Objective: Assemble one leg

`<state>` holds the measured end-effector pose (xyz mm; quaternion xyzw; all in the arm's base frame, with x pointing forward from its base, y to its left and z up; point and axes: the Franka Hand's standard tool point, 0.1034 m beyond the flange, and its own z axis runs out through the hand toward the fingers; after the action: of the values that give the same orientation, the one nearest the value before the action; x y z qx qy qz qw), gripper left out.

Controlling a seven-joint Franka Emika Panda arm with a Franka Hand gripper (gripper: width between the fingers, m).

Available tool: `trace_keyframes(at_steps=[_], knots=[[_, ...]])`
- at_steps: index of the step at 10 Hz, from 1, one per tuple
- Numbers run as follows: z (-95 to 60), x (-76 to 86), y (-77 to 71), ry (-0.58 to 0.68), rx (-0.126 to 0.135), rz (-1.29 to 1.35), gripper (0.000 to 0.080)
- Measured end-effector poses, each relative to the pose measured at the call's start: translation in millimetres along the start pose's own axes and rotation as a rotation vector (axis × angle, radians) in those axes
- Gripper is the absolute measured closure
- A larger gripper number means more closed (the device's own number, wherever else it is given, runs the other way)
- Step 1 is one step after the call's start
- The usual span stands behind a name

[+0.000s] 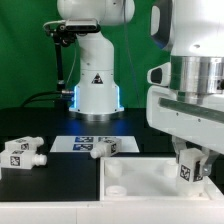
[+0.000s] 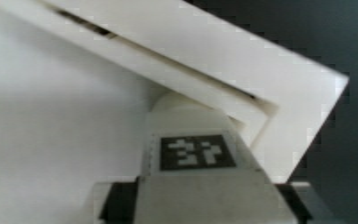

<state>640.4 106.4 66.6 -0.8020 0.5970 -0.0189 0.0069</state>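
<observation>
My gripper is at the exterior view's right, low over the large flat white panel. It is shut on a leg, a small white post with a black-and-white tag, held upright above the panel's right part. In the wrist view the held leg fills the middle between my dark fingers, with the panel and its raised corner edge below it. I cannot tell whether the leg's lower end touches the panel. Three more legs lie on the black table at the left and the centre.
The marker board lies flat behind the loose legs. The robot's white base stands at the back centre, with a cable at its left. The panel has a round hole near its left side.
</observation>
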Motion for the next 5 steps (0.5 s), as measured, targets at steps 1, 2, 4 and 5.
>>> trace_keyframes(at_steps=[1,2,4,5], knots=[[0.2,0.8,0.0,-0.02,0.0,0.18,0.0514],[-0.2,-1.8,-1.9,-0.036,0.005,0.338,0.0514],[0.8,-4.8,-4.6,-0.055,0.029,0.54,0.0512],[0.7,-5.6,-4.9,-0.056,0.031,0.595,0.0512]])
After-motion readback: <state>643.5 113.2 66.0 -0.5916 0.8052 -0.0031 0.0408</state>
